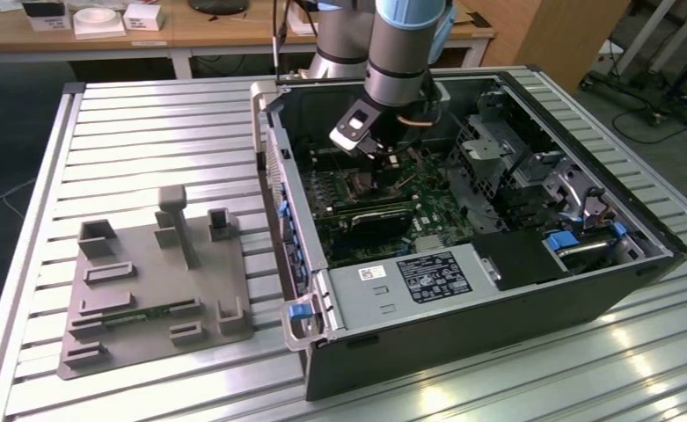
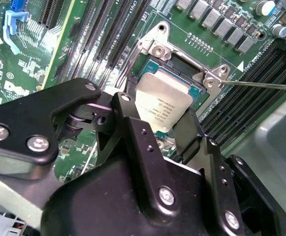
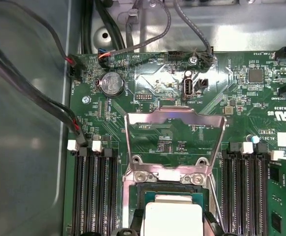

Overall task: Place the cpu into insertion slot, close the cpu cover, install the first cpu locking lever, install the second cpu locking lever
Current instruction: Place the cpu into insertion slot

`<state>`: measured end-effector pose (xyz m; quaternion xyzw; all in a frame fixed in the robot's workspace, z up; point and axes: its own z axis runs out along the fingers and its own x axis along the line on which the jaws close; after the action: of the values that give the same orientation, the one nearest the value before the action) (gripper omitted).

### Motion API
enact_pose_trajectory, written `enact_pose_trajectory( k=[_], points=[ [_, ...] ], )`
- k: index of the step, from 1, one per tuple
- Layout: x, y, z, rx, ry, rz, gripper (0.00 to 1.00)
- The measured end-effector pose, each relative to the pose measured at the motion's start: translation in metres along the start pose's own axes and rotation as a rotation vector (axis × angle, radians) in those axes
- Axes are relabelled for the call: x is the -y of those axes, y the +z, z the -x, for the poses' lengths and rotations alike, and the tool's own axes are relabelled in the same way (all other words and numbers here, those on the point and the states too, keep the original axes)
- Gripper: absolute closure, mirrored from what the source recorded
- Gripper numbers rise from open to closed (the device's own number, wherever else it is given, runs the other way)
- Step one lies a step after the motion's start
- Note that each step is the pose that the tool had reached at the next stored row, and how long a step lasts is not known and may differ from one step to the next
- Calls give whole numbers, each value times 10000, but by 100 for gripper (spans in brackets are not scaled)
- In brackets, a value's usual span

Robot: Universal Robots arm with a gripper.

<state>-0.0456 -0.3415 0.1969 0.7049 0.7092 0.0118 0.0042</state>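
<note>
In both wrist views the cpu (image 2: 162, 101) (image 3: 172, 219), a silvery-grey square chip, sits at the insertion slot (image 2: 183, 66) on the green motherboard. My gripper (image 2: 155, 118) (image 3: 172, 225) reaches down into the open computer case (image 1: 378, 163). Its black fingers (image 2: 120, 108) stand against two opposite sides of the cpu, shut on it. The cpu cover (image 3: 131, 142), a silver frame with an open centre, stands swung open on its hinge past the slot. A thin wire locking lever (image 2: 261, 84) sticks out unlatched beside the slot.
Memory slots (image 3: 93, 191) flank the socket on both sides. Black cables (image 3: 34, 98) run along the case wall. A silver-grey power box with a white label (image 1: 431, 277) fills the case's near end. A grey fixture plate (image 1: 156, 281) lies on the table at the exterior view's left.
</note>
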Motion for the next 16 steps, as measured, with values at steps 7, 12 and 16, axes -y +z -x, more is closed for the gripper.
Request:
enact_pose_trajectory(
  k=[7,12,16],
  points=[
    [-3,28,-16,1,64,-3,46],
    [-11,36,-20,4,99,-3,46],
    [-12,41,-21,5,99,-5,46]
  ],
)
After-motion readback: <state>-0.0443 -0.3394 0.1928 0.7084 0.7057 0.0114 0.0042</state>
